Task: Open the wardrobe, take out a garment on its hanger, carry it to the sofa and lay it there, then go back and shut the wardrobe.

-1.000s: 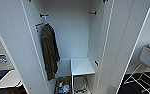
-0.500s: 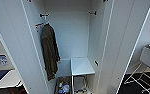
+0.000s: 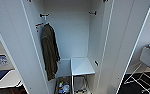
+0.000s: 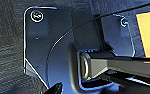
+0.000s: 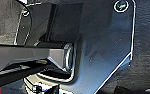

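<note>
The wardrobe stands right in front of me with both of its slim white doors swung open, one door on the left and the other on the right. Its inside is plain white. A plain olive-green jacket hangs at the left side of the opening, under a short dark rail bracket. The wrist views show my own dark plates and bars over dark carpet.
A white shelf block fills the wardrobe's lower right, and a box of small items sits on its floor. A white chair with thin metal legs stands at the right. A low white surface lies at the lower left.
</note>
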Tool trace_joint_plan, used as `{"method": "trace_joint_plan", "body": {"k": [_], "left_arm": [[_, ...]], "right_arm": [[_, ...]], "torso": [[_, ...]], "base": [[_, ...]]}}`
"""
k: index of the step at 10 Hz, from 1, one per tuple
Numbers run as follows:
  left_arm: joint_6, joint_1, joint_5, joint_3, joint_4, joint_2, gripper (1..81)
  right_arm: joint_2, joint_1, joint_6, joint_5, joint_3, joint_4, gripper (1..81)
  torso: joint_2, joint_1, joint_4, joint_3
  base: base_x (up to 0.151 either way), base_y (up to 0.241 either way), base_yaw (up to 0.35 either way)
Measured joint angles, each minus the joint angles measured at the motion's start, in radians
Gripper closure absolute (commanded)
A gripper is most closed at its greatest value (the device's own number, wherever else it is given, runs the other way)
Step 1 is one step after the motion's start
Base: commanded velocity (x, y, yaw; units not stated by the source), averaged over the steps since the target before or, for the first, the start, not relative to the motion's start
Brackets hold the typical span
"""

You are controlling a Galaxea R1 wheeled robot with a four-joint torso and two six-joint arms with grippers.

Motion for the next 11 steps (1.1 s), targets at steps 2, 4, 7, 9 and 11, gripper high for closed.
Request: {"method": "trace_joint_plan", "body": {"k": [2, 4, 7, 9, 11], "left_arm": [[0.000, 0.000, 0.003, 0.000, 0.000, 0.000, 1.0], [0.000, 0.000, 0.003, 0.000, 0.000, 0.000, 1.0], [0.000, -0.007, 0.002, 0.000, 0.000, 0.001, 1.0], [0.000, 0.000, 0.003, -0.001, 0.000, 0.001, 1.0], [0.000, 0.004, 0.005, -0.001, 0.000, 0.004, 1.0]], "right_arm": [[0.000, 0.000, 0.000, -0.001, -0.001, 0.000, 1.0], [0.002, 0.000, 0.000, -0.001, -0.001, 0.000, 1.0], [0.005, -0.002, 0.000, -0.010, -0.001, -0.001, 1.0], [0.003, 0.006, -0.001, -0.010, -0.005, -0.003, 1.0], [0.003, 0.006, -0.001, -0.004, -0.005, -0.003, 1.0]], "torso": [[0.000, 0.000, 0.000, 0.000], [0.000, 0.000, 0.000, 0.000], [0.000, 0.000, 0.000, 0.000], [0.000, 0.000, 0.000, 0.000], [0.000, 0.000, 0.000, 0.000]], "base": [[0.000, 0.000, 0.224], [0.000, 0.000, 0.283], [0.000, 0.000, 0.283], [0.000, 0.000, 0.255], [0.000, 0.000, 0.153]]}}
